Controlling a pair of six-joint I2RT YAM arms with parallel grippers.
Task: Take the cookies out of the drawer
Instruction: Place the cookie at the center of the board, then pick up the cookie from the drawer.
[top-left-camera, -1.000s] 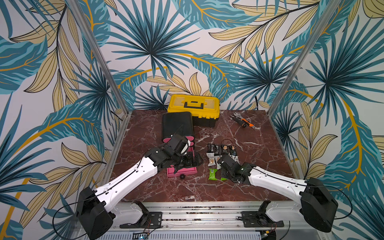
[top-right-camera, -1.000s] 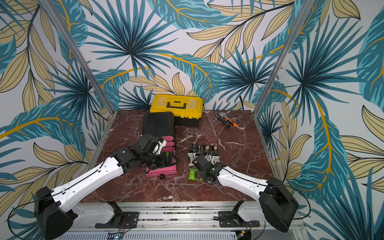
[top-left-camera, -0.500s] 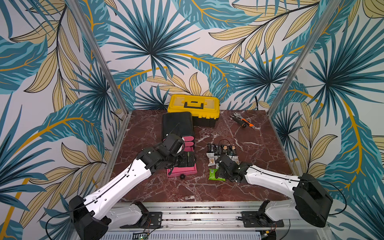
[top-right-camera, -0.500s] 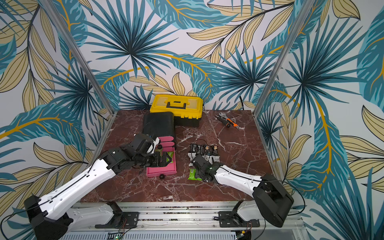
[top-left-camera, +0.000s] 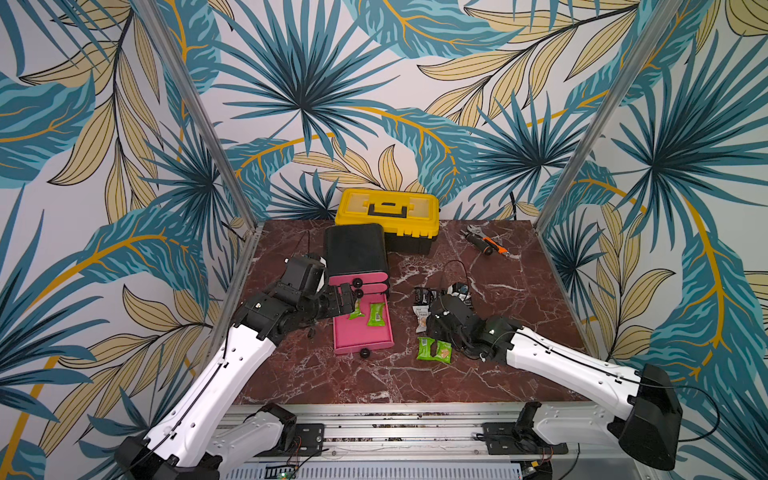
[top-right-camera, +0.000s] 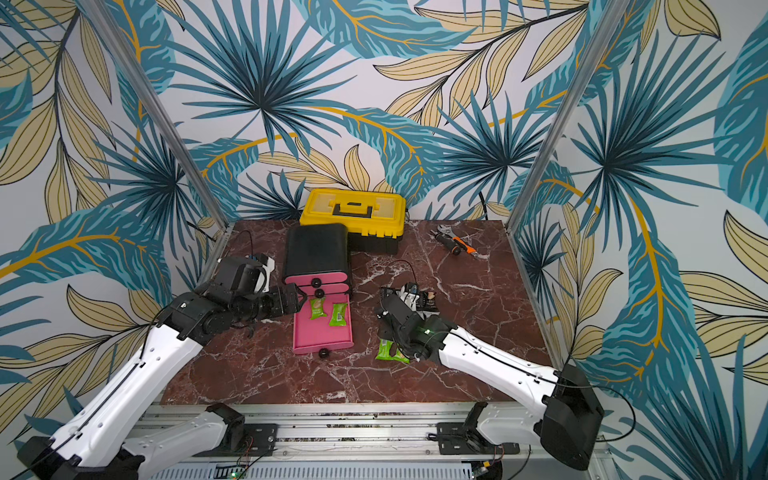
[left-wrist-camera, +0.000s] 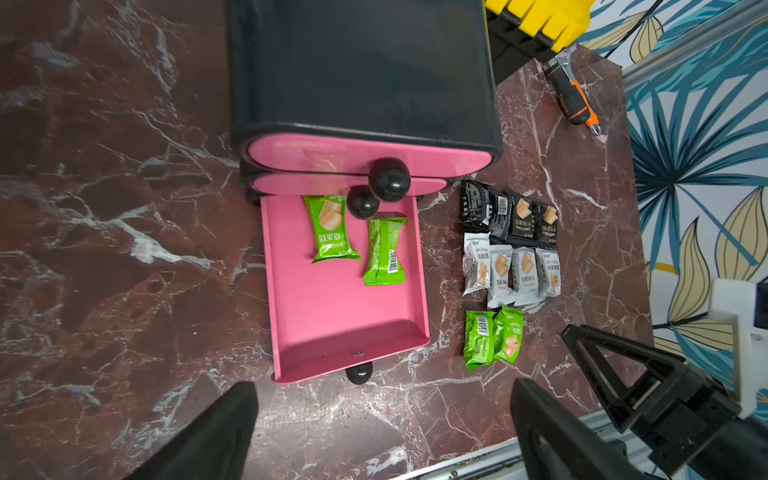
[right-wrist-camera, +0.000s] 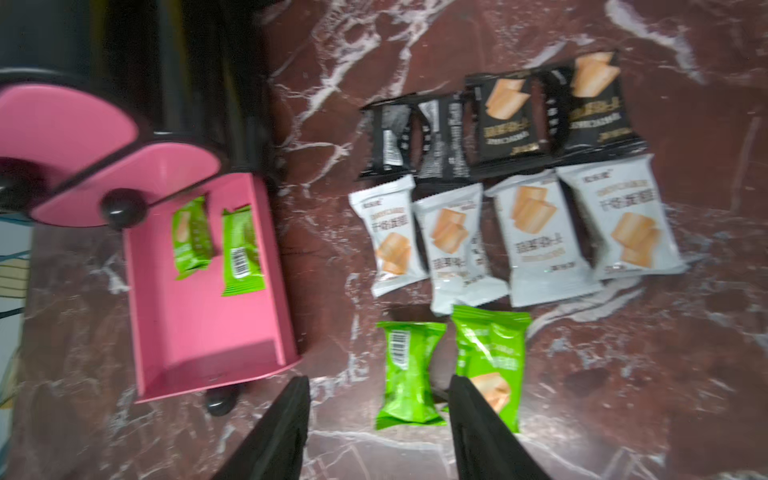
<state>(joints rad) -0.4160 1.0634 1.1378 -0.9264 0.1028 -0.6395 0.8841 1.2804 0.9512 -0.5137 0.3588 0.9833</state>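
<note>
Two green cookies (left-wrist-camera: 331, 228) lie side by side in the pulled-out pink drawer (left-wrist-camera: 332, 328), at the end nearest the black cabinet (left-wrist-camera: 361, 62), one showing its biscuit picture and the other its barcode. The drawer is the lowest of three; the two above it are shut, each with a black knob. On the marble table (top-left-camera: 374, 382) just to the drawer's right, ten more packets are laid out in rows: four black cookies (left-wrist-camera: 509, 214) farthest back, four white cookies (left-wrist-camera: 513, 270) touching them in front, and a green pair (left-wrist-camera: 492, 338) nearest the robot. The left gripper (top-left-camera: 348, 300) hangs at the drawer's left wall close to the cabinet front, its jaws spread wide and empty. The right gripper (right-wrist-camera: 380, 380) is poised above the green pair, its jaws parted and closed on nothing, with one green packet lying on the table beneath the gap. At the back of the table a yellow toolbox (top-left-camera: 386, 208) sits shut, touching the cabinet's rear corner, and an orange-and-black tool (top-left-camera: 484, 245) lies well apart toward the right rear corner.
</note>
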